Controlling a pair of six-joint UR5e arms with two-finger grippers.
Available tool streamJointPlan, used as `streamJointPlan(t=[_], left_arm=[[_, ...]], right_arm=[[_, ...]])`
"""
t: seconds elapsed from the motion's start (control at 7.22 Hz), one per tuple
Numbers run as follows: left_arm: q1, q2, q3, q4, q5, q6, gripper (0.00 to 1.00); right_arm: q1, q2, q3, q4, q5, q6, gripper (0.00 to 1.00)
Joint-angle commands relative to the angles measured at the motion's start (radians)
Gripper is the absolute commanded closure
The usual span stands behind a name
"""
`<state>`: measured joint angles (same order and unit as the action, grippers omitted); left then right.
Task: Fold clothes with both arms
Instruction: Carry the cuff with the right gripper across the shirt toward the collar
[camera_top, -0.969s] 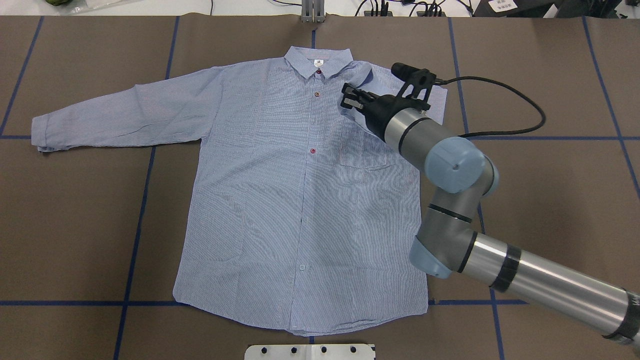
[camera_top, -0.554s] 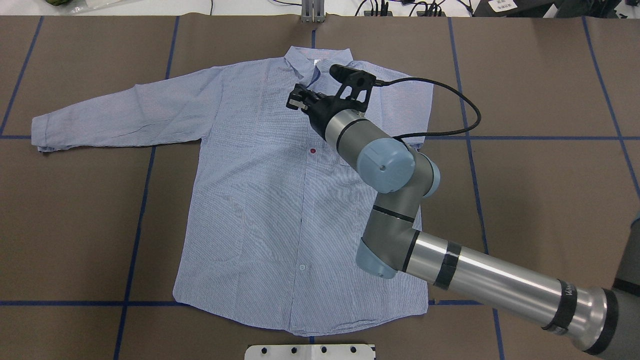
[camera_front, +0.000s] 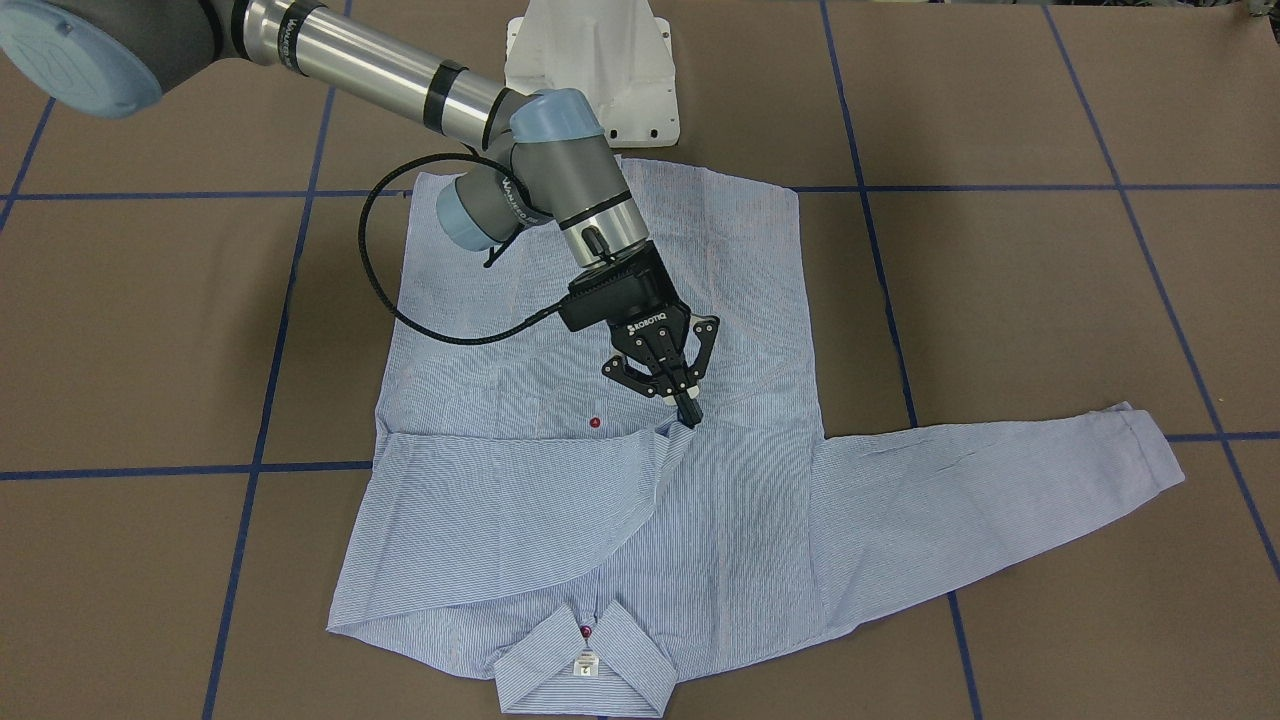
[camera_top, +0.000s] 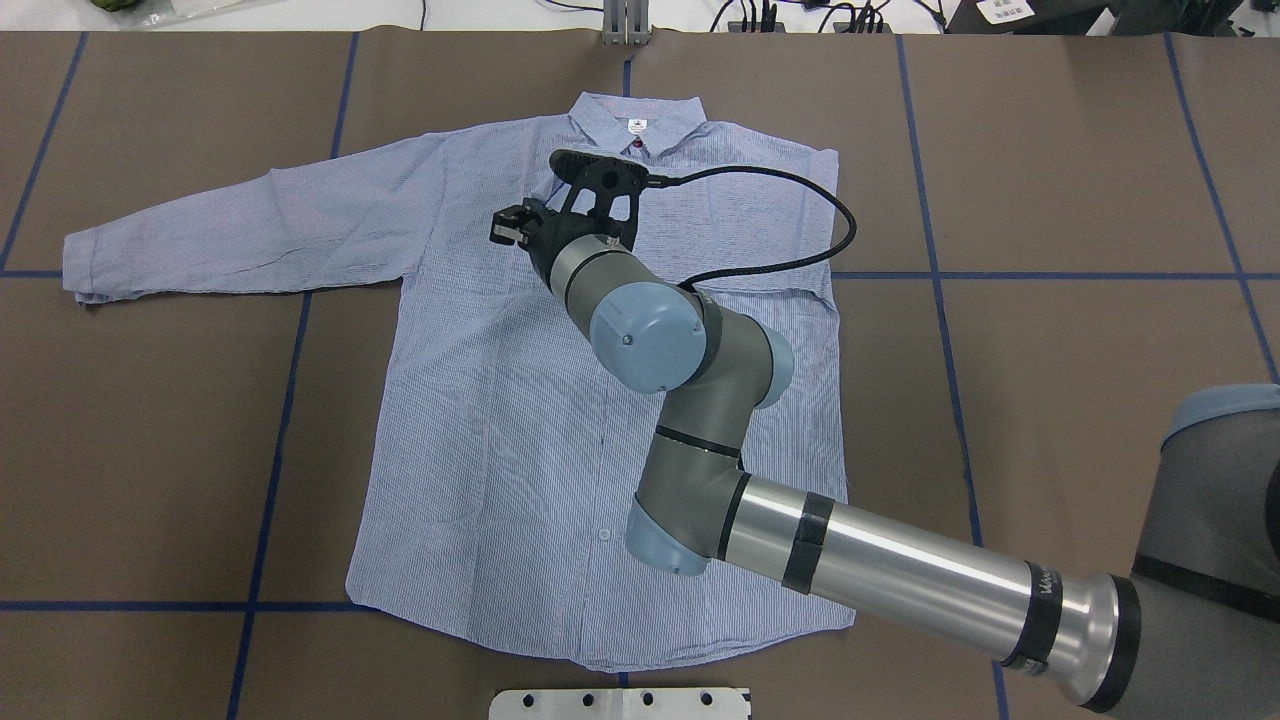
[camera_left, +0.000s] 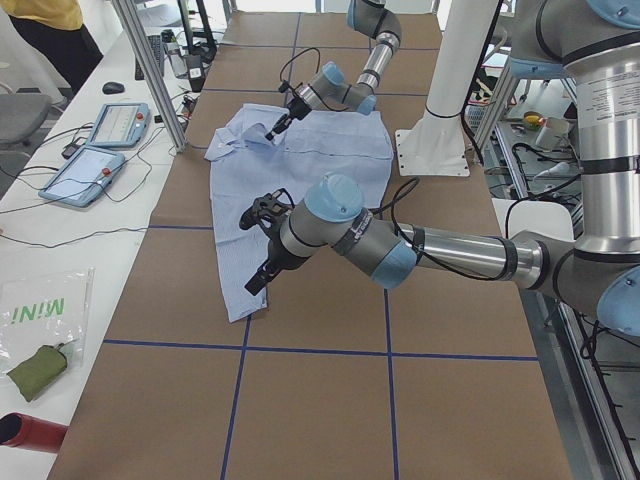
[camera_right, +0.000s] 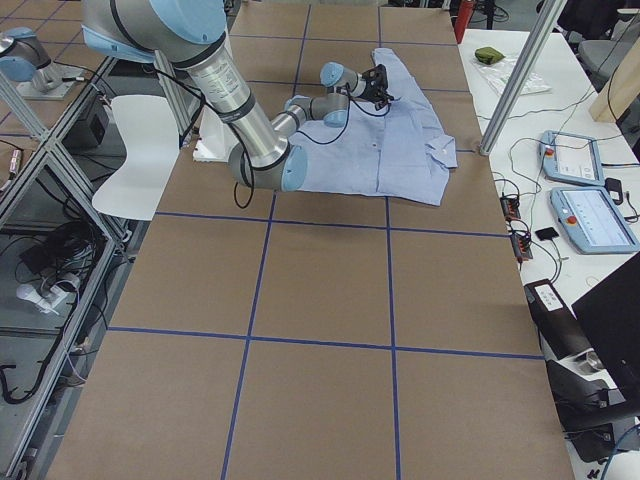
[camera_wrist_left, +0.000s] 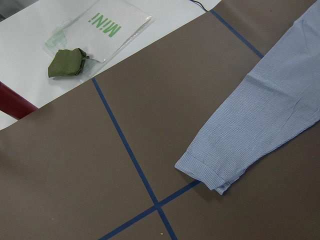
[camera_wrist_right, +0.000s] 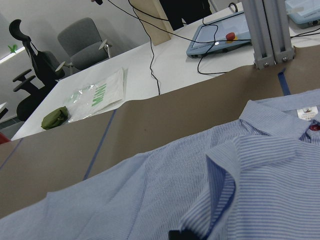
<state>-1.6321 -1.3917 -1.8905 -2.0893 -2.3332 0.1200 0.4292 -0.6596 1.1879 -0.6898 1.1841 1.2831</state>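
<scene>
Blue striped shirt (camera_front: 745, 480) lies on the surface (camera_front: 1000, 300), clamped at its folded sleeve (camera_front: 520, 510) by the right hand (camera_front: 688, 408); the left hand (camera_left: 255, 285) is open.

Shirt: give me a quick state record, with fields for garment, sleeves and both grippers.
shirt: flat on the table, front up
right sleeve: folded across the chest, its end pinched and raised
left sleeve: spread out flat, not folded
right gripper: shut on the right sleeve, over the chest
left gripper: hovers by the left sleeve's cuff; open
</scene>
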Motion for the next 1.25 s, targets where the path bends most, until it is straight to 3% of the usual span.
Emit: streamJointPlan(t=[0.0, 0.14, 0.28, 0.42, 0.69, 0.83, 1.11], left_arm=[[0.0, -0.001, 0.01, 0.0, 0.0, 0.001, 0.0], [0.0, -0.001, 0.013, 0.0, 0.0, 0.001, 0.0], [0.0, -0.001, 0.013, 0.0, 0.0, 0.001, 0.0], [0.0, -0.001, 0.016, 0.0, 0.0, 0.001, 0.0], [0.002, -0.013, 0.06, -0.076, 0.002, -0.003, 0.0], [0.002, -0.019, 0.095, -0.162, 0.002, -0.003, 0.0], [0.03, -0.016, 0.187, -0.303, 0.0, -0.102, 0.0]], right_arm=[[-0.042, 0.088, -0.013, -0.307, 0.002, 0.007, 0.42], [-0.049, 0.165, -0.02, -0.558, -0.001, 0.015, 0.01], [-0.047, 0.21, -0.021, -0.696, 0.0, 0.016, 0.0], [-0.035, 0.222, -0.021, -0.718, 0.012, 0.007, 0.0], [0.118, 0.204, 0.008, -0.749, 0.288, -0.023, 0.0], [0.196, 0.145, 0.08, -0.761, 0.377, -0.124, 0.0], [0.386, -0.133, 0.454, -0.892, 0.616, -0.361, 0.0]])
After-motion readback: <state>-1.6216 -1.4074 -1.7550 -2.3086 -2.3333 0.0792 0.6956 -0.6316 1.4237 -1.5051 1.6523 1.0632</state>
